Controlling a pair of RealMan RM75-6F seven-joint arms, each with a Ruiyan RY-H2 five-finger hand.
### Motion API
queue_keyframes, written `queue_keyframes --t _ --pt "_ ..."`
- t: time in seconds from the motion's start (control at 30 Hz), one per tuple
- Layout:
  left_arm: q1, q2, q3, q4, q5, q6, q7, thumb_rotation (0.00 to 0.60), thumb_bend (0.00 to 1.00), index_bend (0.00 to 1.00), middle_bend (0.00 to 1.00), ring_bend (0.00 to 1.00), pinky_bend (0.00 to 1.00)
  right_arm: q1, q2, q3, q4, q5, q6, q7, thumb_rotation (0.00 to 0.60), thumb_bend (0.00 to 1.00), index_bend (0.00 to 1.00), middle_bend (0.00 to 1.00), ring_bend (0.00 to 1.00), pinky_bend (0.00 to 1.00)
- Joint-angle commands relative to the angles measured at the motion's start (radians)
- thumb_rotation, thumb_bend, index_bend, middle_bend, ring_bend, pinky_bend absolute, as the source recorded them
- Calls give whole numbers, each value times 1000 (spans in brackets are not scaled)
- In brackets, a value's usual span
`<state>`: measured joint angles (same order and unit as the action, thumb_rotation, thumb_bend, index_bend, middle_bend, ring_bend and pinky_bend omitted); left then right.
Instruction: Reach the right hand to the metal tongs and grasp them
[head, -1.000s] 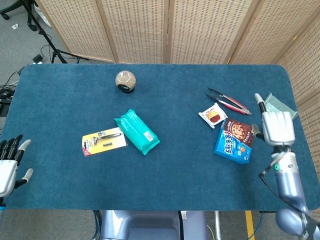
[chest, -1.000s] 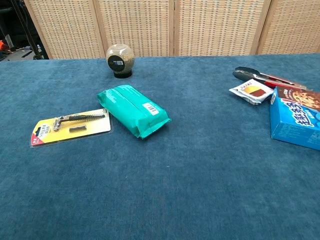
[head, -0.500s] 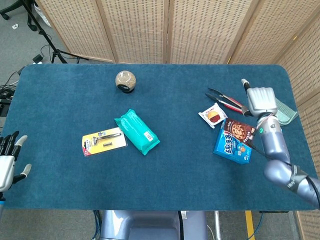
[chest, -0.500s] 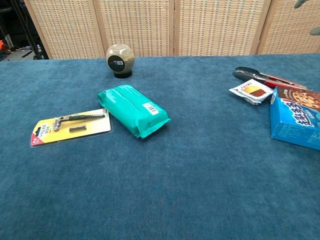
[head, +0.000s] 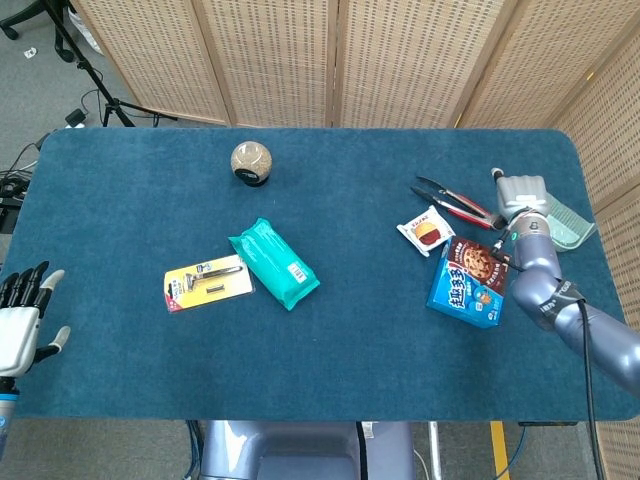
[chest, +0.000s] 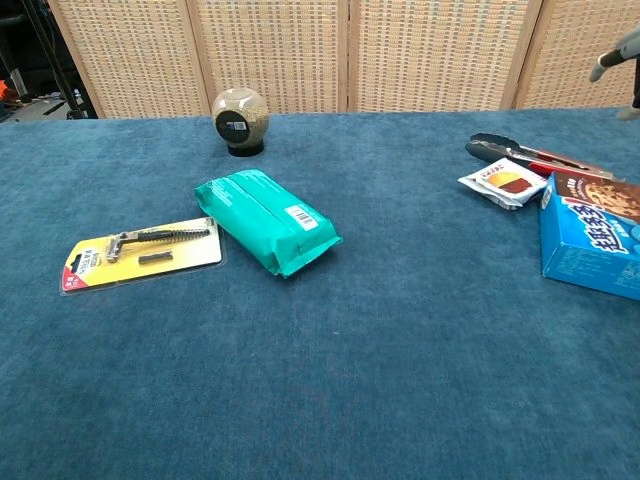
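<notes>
The metal tongs (head: 455, 203) with red-lined arms lie flat at the table's right, tips pointing left; the chest view shows the tongs (chest: 520, 153) behind a snack packet. My right hand (head: 522, 193) hovers just right of their handle end, back facing up, holding nothing. In the chest view only the tips of the right hand (chest: 618, 55) show in the top right corner, above and to the right of the tongs. My left hand (head: 22, 318) hangs off the table's front left edge with its fingers spread and nothing in them.
A small snack packet (head: 427, 231) and a blue cookie box (head: 468, 280) lie just in front of the tongs. A pale green item (head: 562, 217) sits by the right edge. A teal wipes pack (head: 273, 262), a carded razor (head: 207, 282) and a round jar (head: 251, 161) lie further left.
My right hand has travelled left and down from beside the pale green item to the tongs' handle end. The left hand has shifted only slightly.
</notes>
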<state>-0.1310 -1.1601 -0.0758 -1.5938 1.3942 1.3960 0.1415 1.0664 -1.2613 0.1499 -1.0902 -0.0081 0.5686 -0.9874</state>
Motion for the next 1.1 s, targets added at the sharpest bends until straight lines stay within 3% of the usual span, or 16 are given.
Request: queue_keyframes --t 0.03,0.47,1.1 --pt "-1 -2 1 0 1 1 4 600 302 0 0 0 0 20 -32 -39 52 17 -37 14 600 466 0 791 815 679" --pt "-7 -7 1 9 -10 -7 4 600 302 0 0 0 0 78 -107 -160 142 59 -133 76 600 491 24 791 815 679" --pt "-11 -8 5 13 -14 -10 1 600 302 0 0 0 0 122 -174 -280 244 -8 -235 260 600 493 51 791 815 679"
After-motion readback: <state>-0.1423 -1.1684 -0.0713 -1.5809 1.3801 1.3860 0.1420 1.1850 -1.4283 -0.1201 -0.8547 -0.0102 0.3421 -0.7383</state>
